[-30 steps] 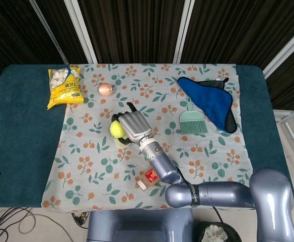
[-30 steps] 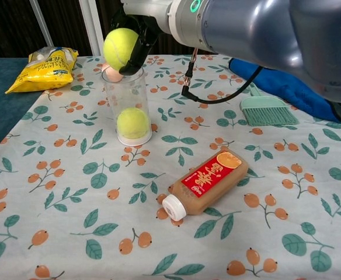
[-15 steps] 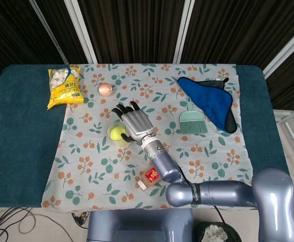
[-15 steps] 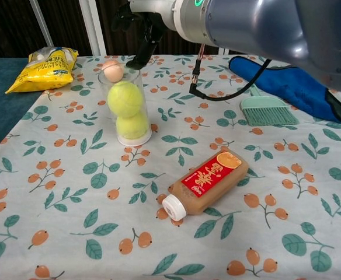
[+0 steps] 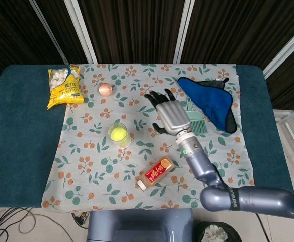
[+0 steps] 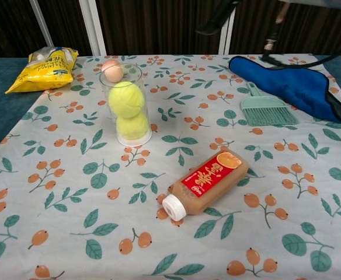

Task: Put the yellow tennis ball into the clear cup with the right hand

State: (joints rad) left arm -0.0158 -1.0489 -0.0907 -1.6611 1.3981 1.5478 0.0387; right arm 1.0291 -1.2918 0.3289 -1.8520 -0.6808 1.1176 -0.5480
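**A:** Where is the right hand [image 5: 169, 113], and how does it lie?

**B:** It hangs above the flowered cloth [image 5: 86, 151], just left of the brush [image 5: 193, 120], metal back upward, dark fingers [image 5: 156, 97] spread apart, holding nothing. The chest view shows only a dark sliver of it at the top edge [image 6: 217, 14]. Of the left hand, only a dark fingertip shows, at the left edge of the head view.

**A:** And the tennis balls?

**B:** Two, both fuzzy yellow spheres, stacked inside the one clear cup [image 6: 125, 114]. The upper ball [image 6: 126, 98] rests on the lower ball [image 6: 131, 125]. The cup is a straight-sided transparent plastic cylinder, standing upright on the cloth.

**A:** What else is counted?

**B:** One bottle [image 6: 204, 182] lying on its side, brown contents, white cap, red-and-orange label with writing too small to read. One yellow snack bag [image 6: 41, 69], glossy, crinkled, with white pieces visible through it; its print is not legible. One small round peach-coloured ball [image 6: 112, 70] behind the cup. One pale green plastic hand brush with bristles. One blue fabric piece [image 6: 287, 84], soft and folded, with dark trim.

**A:** The surface?

**B:** A white cloth printed with orange berries and green leaves, laid over a teal table [image 5: 16, 141].
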